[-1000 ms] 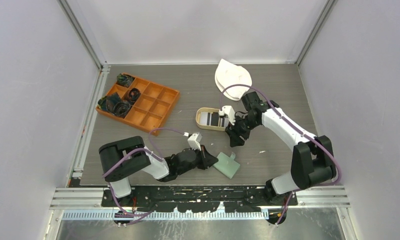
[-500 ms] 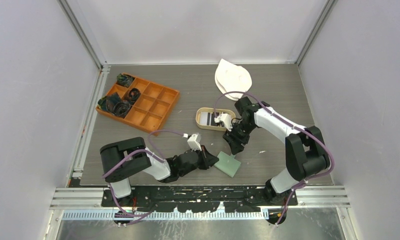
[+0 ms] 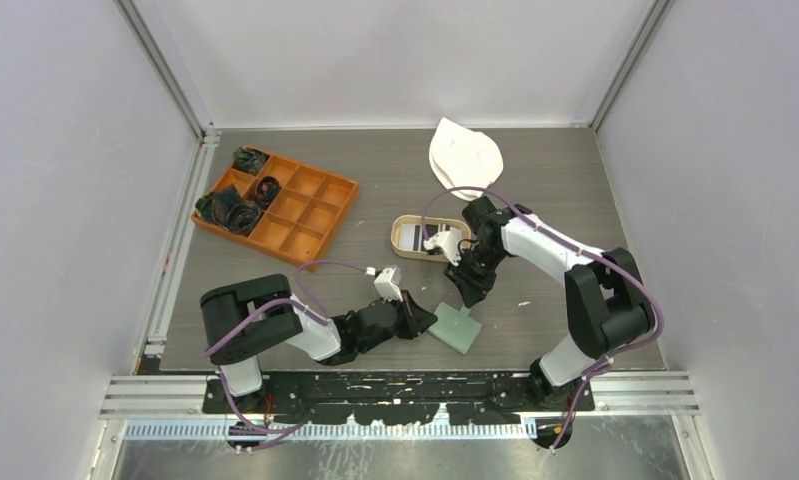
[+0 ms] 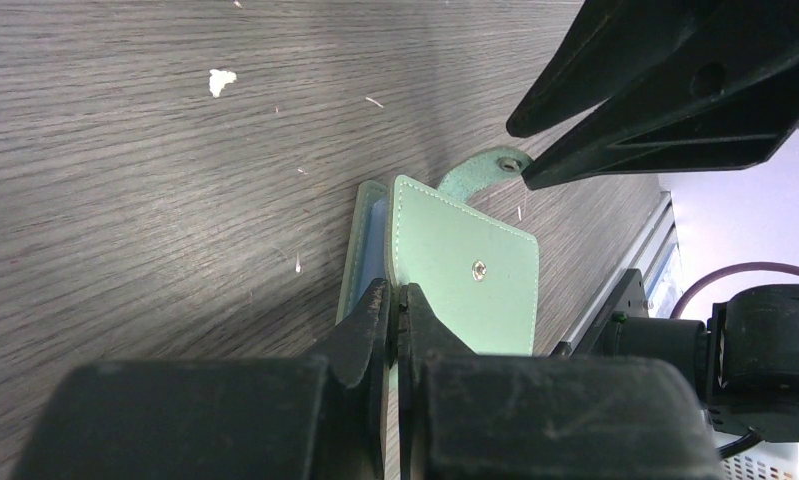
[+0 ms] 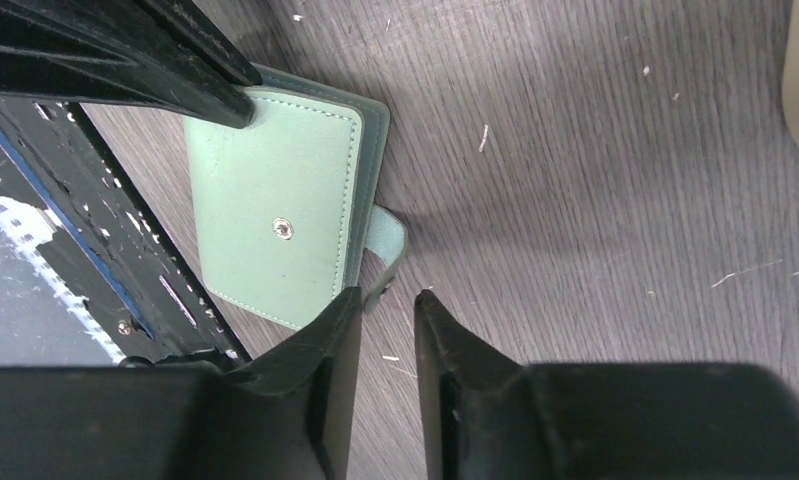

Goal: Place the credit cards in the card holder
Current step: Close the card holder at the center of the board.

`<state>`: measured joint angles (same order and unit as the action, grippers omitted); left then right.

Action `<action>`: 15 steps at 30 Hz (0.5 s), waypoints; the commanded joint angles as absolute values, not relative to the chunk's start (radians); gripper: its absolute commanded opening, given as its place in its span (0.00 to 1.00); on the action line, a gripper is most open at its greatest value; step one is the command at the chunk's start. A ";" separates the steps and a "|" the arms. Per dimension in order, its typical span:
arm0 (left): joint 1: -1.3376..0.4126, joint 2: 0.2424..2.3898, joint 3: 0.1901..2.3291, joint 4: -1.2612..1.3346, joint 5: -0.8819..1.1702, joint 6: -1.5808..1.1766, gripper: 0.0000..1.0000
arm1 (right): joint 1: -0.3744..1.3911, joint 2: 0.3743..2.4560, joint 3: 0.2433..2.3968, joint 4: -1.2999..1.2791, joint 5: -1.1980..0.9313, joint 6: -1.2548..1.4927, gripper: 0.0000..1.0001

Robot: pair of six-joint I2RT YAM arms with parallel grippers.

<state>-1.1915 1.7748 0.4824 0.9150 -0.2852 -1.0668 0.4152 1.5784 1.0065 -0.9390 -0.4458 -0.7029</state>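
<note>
The sage-green card holder [image 3: 456, 329] lies near the table's front edge, its snap strap [image 5: 387, 240] sticking out toward the far side. My left gripper [image 4: 397, 300] is shut on the edge of its top flap [image 4: 465, 270], lifting it slightly off the pale blue inside. My right gripper [image 5: 387, 300] hangs just above the strap's end, jaws a narrow gap apart, with nothing pinched. In the top view the right gripper [image 3: 468, 292] sits just behind the holder. Black and white credit cards [image 3: 413, 238] lie in the oval tan tray [image 3: 400, 226], partly hidden by the right wrist.
An orange compartment box [image 3: 305, 215] with dark cord bundles [image 3: 230, 210] stands at the back left. A white object [image 3: 465, 155] lies at the back. The black base rail [image 5: 35, 250] runs close beside the card holder.
My right gripper has moved down and a little toward the front, closer to the card holder's strap, and its jaws have narrowed. The left gripper has kept its hold on the flap.
</note>
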 commanded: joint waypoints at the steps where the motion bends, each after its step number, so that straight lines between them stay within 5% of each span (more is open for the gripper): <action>1: -1.192 1.793 0.493 0.878 -0.331 -1.050 0.00 | 0.419 1.581 1.050 -0.933 -0.443 -0.689 0.28; 6: -1.194 1.786 0.489 0.877 -0.334 -1.056 0.00 | 0.420 1.597 1.067 -0.952 -0.456 -0.692 0.03; 15: -1.194 1.796 0.467 0.942 -0.348 -1.122 0.00 | 0.424 1.525 1.036 -0.891 -0.498 -0.686 0.01</action>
<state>-1.1923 1.7771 0.4816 0.9169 -0.2913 -1.0966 0.4164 1.5921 1.0283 -0.9379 -0.4568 -0.6968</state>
